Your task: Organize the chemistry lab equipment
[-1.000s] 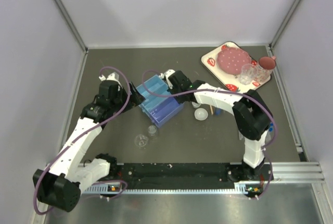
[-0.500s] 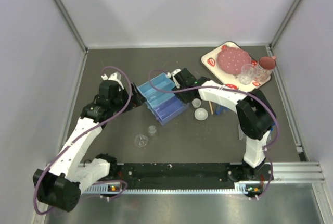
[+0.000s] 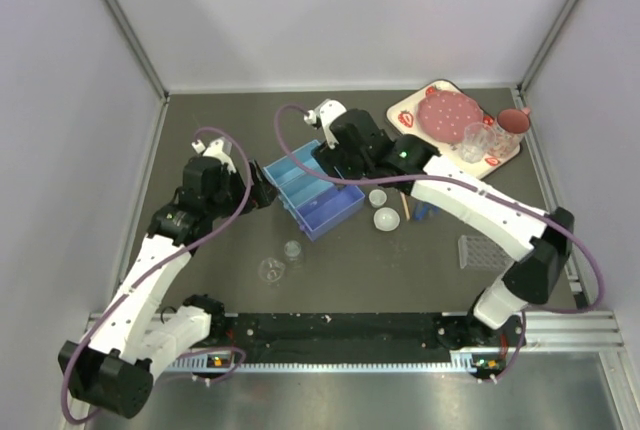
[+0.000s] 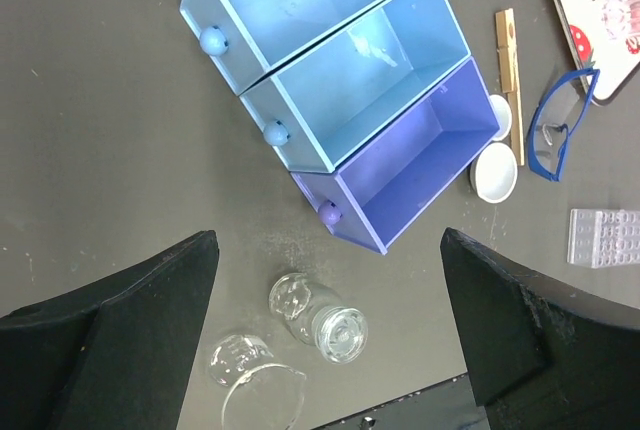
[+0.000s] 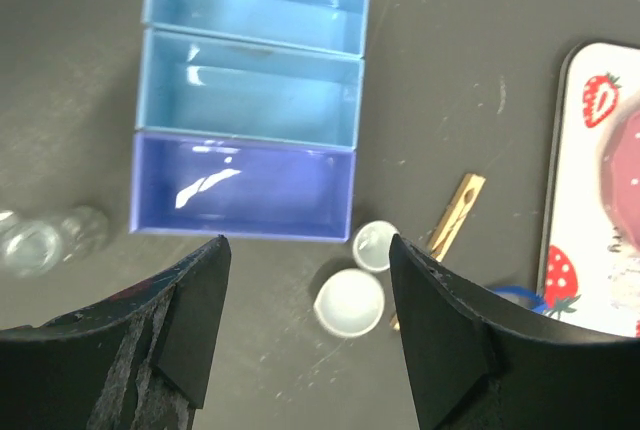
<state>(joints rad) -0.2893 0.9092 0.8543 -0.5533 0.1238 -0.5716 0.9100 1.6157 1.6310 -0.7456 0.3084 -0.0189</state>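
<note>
Clear well rack shows in left wrist view, not right.

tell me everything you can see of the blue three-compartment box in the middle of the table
The blue plastic-looking three-compartment box lies flat on the dark table, open side up. Two compartments are light blue and the third is violet-blue, packed side by side. Each has a small round knob on one short end. All three look empty. Two small white round dishes sit by the violet corner.
</note>
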